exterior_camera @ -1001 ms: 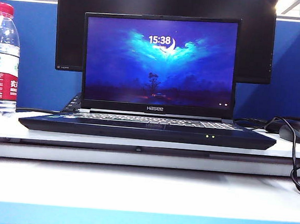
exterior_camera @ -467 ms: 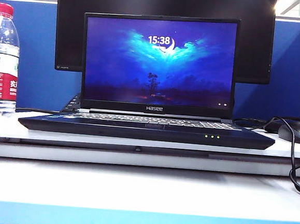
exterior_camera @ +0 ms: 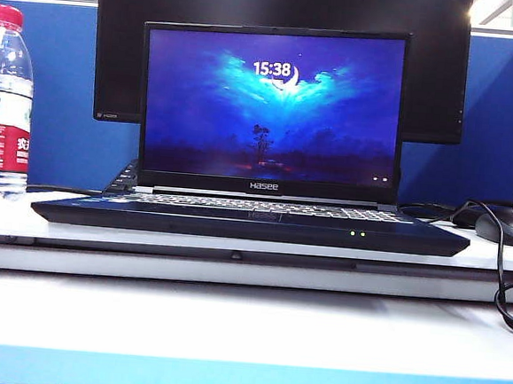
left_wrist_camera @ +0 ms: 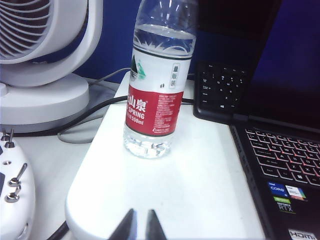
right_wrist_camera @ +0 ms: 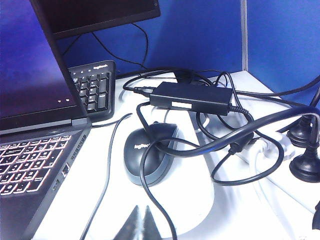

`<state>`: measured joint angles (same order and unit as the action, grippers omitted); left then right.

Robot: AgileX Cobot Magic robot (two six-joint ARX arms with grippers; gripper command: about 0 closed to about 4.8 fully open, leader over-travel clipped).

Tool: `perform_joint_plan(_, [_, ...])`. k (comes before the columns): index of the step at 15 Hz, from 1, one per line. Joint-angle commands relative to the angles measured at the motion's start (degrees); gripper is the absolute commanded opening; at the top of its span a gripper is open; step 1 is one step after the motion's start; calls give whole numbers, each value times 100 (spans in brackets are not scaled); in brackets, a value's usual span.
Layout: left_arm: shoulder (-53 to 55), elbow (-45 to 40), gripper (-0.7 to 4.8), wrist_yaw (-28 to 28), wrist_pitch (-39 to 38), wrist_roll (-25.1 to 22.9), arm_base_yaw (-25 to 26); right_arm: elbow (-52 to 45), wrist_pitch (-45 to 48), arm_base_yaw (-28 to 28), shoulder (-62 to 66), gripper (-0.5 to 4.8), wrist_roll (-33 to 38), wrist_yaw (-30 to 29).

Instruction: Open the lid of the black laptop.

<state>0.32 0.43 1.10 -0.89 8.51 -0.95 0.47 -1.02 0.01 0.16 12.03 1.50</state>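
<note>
Your wide black Hasee laptop sits mid-frame on the white tabletop; its thin black rectangular lid stands upright, lock screen lit. A clear plastic water bottle with a red label stands at 9 o'clock of it, a grey mouse at 3 o'clock. Your left claw shows tips slightly parted, holding nothing. Your right claw shows tips close together above a black cable, holding nothing; whether it is closed, you cannot tell.
</note>
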Motion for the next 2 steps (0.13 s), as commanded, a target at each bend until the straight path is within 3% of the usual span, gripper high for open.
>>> perform_joint_plan(1, [-13,-2,40,20,50,-35,2,-22,81,2,-9,-1,17,-11])
perform_joint_plan(2, [-13,-2,40,20,50,-37,2,-22,81,2,-9,-1,17,-11])
